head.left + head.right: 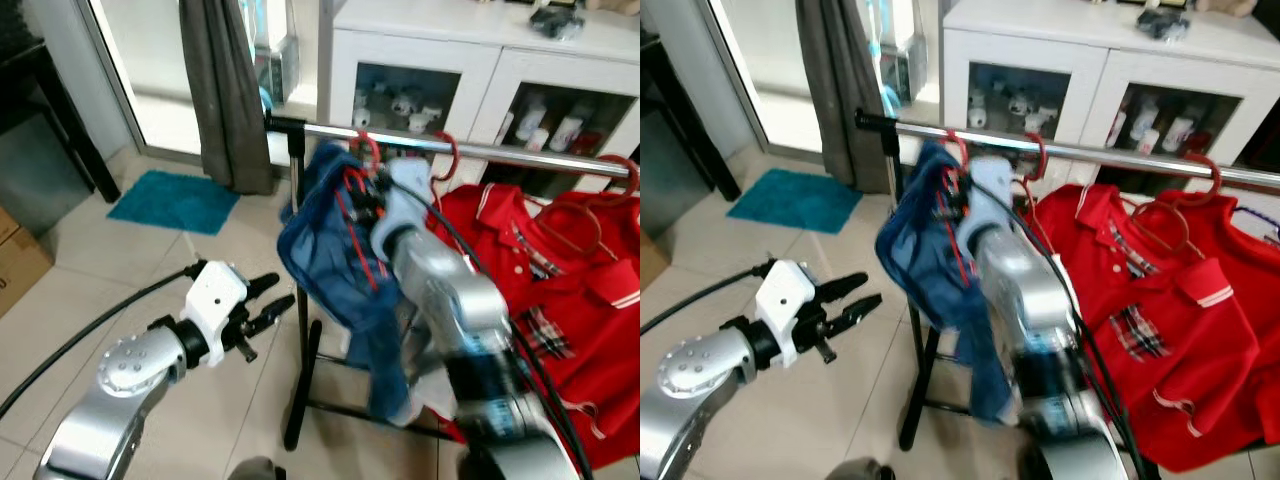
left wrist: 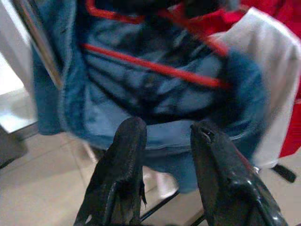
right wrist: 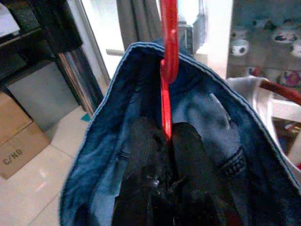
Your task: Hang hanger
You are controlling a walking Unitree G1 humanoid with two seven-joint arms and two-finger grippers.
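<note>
A red hanger [image 3: 169, 42] carries a blue denim garment [image 1: 320, 250]. Its hook [image 1: 366, 148] sits at the silver rail [image 1: 500, 152] of a clothes rack, near the rail's left end; I cannot tell whether it rests on the rail. My right gripper [image 3: 167, 134] is raised to the rail and shut on the hanger's red stem just below the hook, with denim draped around the fingers. Low on the left, my left gripper [image 1: 279, 295] is open and holds nothing; it points at the hanging denim [image 2: 155, 89] and stays apart from it.
Red polo shirts [image 1: 540, 290] on red hangers hang along the rail to the right. The rack's black post [image 1: 300, 340] stands just beyond my left gripper. Behind are a white glass-front cabinet [image 1: 430, 60], a grey curtain [image 1: 220, 90], a teal mat [image 1: 172, 200] and a cardboard box [image 1: 15, 255].
</note>
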